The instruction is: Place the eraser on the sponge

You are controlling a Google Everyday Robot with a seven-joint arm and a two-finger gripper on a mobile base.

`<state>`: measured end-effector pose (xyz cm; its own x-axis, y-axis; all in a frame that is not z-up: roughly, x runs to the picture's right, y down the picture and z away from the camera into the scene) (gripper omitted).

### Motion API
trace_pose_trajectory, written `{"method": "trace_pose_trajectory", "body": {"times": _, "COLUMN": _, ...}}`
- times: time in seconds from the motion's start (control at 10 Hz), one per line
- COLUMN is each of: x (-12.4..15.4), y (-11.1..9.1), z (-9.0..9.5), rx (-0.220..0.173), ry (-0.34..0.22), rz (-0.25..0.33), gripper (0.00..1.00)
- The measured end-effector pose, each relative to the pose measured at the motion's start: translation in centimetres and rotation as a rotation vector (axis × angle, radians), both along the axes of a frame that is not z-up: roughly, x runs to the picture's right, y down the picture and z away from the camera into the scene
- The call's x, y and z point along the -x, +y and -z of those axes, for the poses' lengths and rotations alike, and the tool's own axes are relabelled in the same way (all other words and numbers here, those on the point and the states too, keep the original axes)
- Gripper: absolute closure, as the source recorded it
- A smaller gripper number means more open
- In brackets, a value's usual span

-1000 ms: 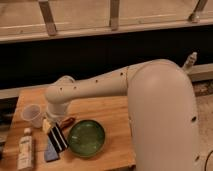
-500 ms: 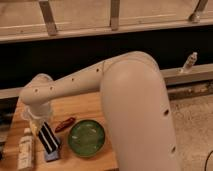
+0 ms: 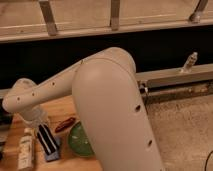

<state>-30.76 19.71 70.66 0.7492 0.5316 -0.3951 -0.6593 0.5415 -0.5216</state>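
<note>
The eraser (image 3: 46, 138), a black block with pale stripes, lies lengthwise at the left of the wooden table (image 3: 60, 111). Under its near end shows the blue-grey sponge (image 3: 52, 155), and the eraser appears to rest on it. My gripper (image 3: 38, 120) is at the end of the pale arm, just above the eraser's far end. The arm's large white body (image 3: 110, 115) fills the middle of the view and hides much of the table.
A round green bowl (image 3: 79, 141) sits right of the eraser, partly behind the arm. A small reddish-brown object (image 3: 65, 124) lies between them. A pale bottle (image 3: 26, 149) lies at the table's left edge. A dark rail and window run behind.
The arm has swung to the left and now covers more of the table and the cup. The eraser has shifted slightly left since a second ago.
</note>
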Motion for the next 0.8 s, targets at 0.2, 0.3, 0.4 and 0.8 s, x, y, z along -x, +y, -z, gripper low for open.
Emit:
{"method": "trace_pose_trajectory", "body": {"times": 0.2, "x": 0.2, "y": 0.8, "z": -1.3, "rx": 0.018, "ry": -0.022, "rz": -0.038, "gripper": 1.00}}
{"method": "trace_pose_trajectory", "body": {"times": 0.3, "x": 0.7, "y": 1.2, "z": -1.8, "rx": 0.022, "ry": -0.037, "rz": -0.046, "gripper": 1.00}}
{"method": "trace_pose_trajectory", "body": {"times": 0.4, "x": 1.2, "y": 1.7, "z": -2.3, "rx": 0.029, "ry": -0.056, "rz": -0.058, "gripper": 1.00}}
{"method": "trace_pose_trajectory", "body": {"times": 0.8, "x": 2.8, "y": 3.0, "z": -3.4, "rx": 0.069, "ry": -0.095, "rz": -0.082, "gripper": 0.93}}
